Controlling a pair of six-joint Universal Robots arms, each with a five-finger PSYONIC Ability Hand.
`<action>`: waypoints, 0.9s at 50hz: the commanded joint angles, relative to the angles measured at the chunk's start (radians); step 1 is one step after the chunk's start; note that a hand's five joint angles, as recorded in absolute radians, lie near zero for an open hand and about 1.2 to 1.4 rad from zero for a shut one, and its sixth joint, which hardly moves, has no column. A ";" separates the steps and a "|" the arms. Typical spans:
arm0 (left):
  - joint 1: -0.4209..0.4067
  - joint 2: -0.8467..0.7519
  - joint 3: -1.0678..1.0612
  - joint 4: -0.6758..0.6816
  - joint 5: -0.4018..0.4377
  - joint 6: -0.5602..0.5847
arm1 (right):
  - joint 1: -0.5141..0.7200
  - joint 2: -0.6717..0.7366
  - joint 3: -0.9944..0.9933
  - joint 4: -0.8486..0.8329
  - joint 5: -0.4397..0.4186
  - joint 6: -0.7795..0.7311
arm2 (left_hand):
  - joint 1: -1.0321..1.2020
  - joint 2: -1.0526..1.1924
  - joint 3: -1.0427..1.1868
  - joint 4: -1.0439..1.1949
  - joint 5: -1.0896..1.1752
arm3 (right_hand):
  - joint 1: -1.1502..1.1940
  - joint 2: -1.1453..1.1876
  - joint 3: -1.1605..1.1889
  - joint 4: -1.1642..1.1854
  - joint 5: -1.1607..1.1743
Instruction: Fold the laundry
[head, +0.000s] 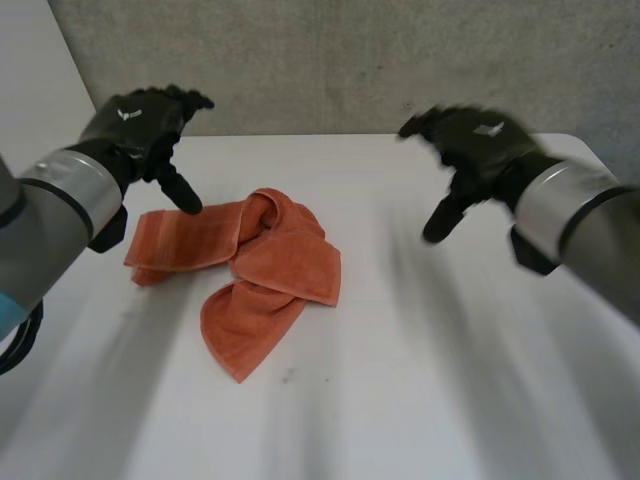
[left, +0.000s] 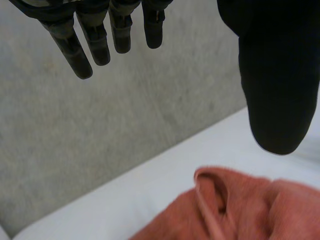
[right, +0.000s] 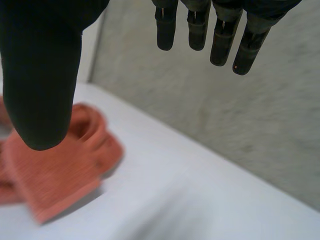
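Hovering over the white worktop (head: 450, 390), the left hand (head: 140, 122) and right hand (head: 478, 140) both spread wide, holding nothing. A crumpled orange towel (head: 268, 262) lies at the left hand's five o'clock.

Head view high, looking down, wrist views low, facing far wall (left: 100, 130), all sharing towel (head: 280, 262)

An orange towel (head: 262, 262) lies crumpled, loosely twisted, on the table (head: 450, 380).

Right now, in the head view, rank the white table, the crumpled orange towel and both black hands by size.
White table; crumpled orange towel; then left hand and right hand, alike, so unranked.
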 joint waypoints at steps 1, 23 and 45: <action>0.054 -0.154 0.027 0.000 -0.003 0.063 | 0.108 0.184 -0.038 -0.011 -0.011 -0.097 | 0.005 -0.003 -0.015 -0.003 -0.018 | -0.030 -0.047 -0.038 -0.059 -0.057; 0.226 -0.503 0.119 0.135 -0.084 0.264 | 0.246 0.718 -0.412 -0.198 0.097 -0.046 | 0.339 0.332 0.320 0.331 0.316 | 0.487 0.470 0.479 0.458 0.461; 0.212 -0.281 0.027 0.207 -0.079 0.224 | 0.070 0.343 -0.396 -0.028 0.105 -0.252 | 1.199 1.192 1.180 1.191 1.177 | 1.192 1.174 1.184 1.163 1.165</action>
